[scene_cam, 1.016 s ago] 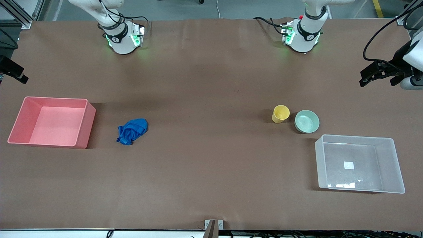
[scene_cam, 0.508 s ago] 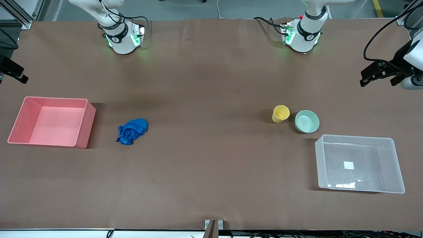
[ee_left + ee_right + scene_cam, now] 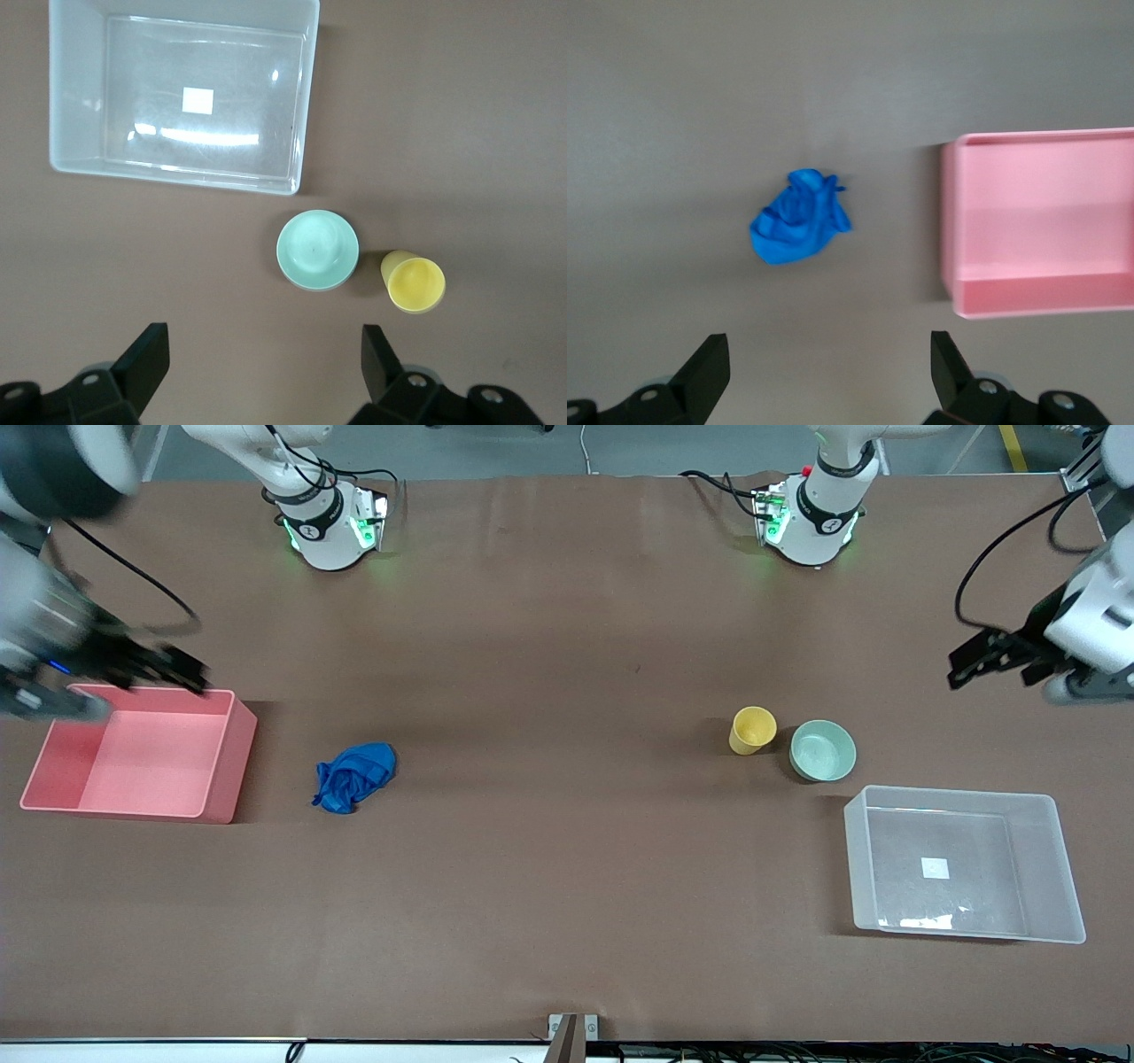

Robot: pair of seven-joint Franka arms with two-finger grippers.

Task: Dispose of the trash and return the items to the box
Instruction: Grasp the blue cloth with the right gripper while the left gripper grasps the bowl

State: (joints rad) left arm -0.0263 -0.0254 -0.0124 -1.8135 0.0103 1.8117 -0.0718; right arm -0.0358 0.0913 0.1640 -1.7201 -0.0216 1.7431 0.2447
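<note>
Now, with both pincers wide open and empty, the right pincer (image 3: 190, 677) high up beside the pink tub (image 3: 221, 779) must descend to the blue cloth wad (image 3: 354, 777) beside it, while the left pincer (image 3: 974, 662) hangs above the worktop (image 3: 567, 868) near the yellow cup (image 3: 753, 730).

Pink tub (image 3: 142, 753) sits empty on brown table cover (image 3: 549, 850) at the right arm's end. Small metal bracket (image 3: 572, 1027) at the table edge nearest the front camera.
</note>
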